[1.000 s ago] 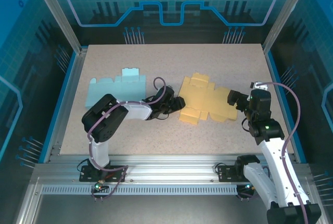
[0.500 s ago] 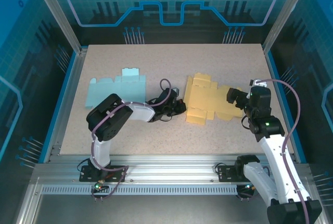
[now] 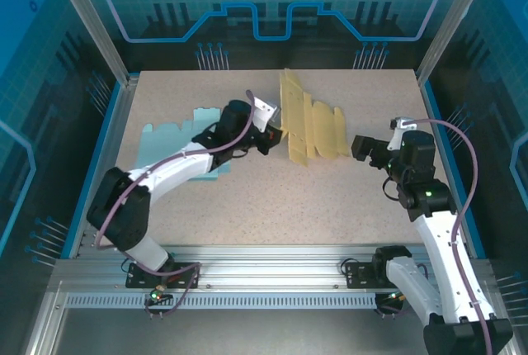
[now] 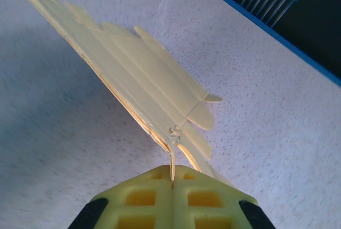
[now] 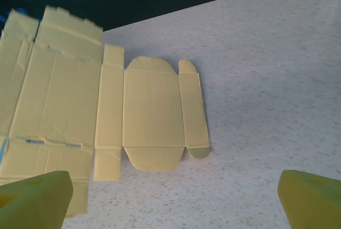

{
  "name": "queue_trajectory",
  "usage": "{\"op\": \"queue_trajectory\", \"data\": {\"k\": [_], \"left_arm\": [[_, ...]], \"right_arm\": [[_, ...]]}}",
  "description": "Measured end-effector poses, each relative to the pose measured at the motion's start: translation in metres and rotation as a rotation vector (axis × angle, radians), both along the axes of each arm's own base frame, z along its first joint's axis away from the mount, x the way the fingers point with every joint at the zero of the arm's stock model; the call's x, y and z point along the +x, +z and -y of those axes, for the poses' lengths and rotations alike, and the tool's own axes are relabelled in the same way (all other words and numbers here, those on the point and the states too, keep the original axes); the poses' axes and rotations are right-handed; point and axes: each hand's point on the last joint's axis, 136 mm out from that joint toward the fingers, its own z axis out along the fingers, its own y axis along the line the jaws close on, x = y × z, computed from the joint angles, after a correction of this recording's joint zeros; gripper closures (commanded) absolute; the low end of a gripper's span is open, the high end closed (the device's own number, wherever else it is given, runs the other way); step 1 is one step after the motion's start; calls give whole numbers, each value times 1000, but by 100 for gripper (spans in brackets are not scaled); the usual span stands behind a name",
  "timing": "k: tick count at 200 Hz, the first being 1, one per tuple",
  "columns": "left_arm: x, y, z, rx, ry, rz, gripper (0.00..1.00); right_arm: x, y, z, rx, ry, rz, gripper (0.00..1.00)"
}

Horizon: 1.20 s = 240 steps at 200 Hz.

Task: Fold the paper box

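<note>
Pinching the yellow card (image 3: 312, 124) by its edge, the left gripper (image 3: 271, 130) had its fingers shut tight on the thin sheet, at about 9 o'clock of the card. The card sat toward 12 o'clock of the table (image 3: 272, 206), not folded, with all its flaps spread out. In the left wrist view the card sloped up and away from the pinch with a shadow under it, so that side looked lifted. The side toward 3 o'clock seemed to rest on the table. The right gripper (image 3: 360, 147) hung just beside the card at 3 o'clock, its fingers wide open with nothing in them. A blue card (image 3: 169, 142) lay at 9 o'clock of the table, partly under the left arm. The job looked only just begun, since no flap was bent up yet. To do this step well, the left fingers should hold firm but not squash the edge. Any lift should be slow so the thin card did not flop or slip out. The right fingers would do best to come in low, take one flap close to a crease line, and bend it along that line.
</note>
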Motion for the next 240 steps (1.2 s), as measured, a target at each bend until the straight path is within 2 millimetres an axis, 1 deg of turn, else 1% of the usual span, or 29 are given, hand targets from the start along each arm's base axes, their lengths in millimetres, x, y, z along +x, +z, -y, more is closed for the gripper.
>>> {"op": "queue_trajectory", "data": {"k": [10,26,61,93,119,125,141,159,175,196,203,218,240], "left_arm": [[-3,12,-6,43,-53,53,100],[-11,21,-13,98,-128,107,100],[-26,33,-31,186,-280,159,100],[-41,62,-41,232,-403,233,100],[-55,83,-45,257,-473,294,100],[-58,86,-46,262,-484,306,100],[-60,89,-51,274,-496,318,100],[-58,90,-57,286,-496,321,100],[-58,92,-61,296,-495,324,100],[-59,98,-63,299,-498,331,100],[-59,99,-63,298,-498,331,100],[-60,102,-63,294,-500,334,100],[-58,106,-63,292,-490,334,100]], "right_arm": [[3,2,-9,9,56,5,0],[7,8,-24,20,148,7,0],[21,34,-51,-4,314,54,0],[28,59,-72,-51,454,113,0],[24,89,-91,-115,593,196,2],[22,97,-94,-134,622,222,6],[18,121,-102,-179,685,284,15],[12,146,-108,-238,753,355,15],[6,159,-115,-273,811,389,15],[-2,159,-125,-297,898,393,16],[-5,156,-130,-297,931,385,16],[-11,145,-140,-288,996,357,11],[-21,131,-157,-278,1065,329,8]]}}
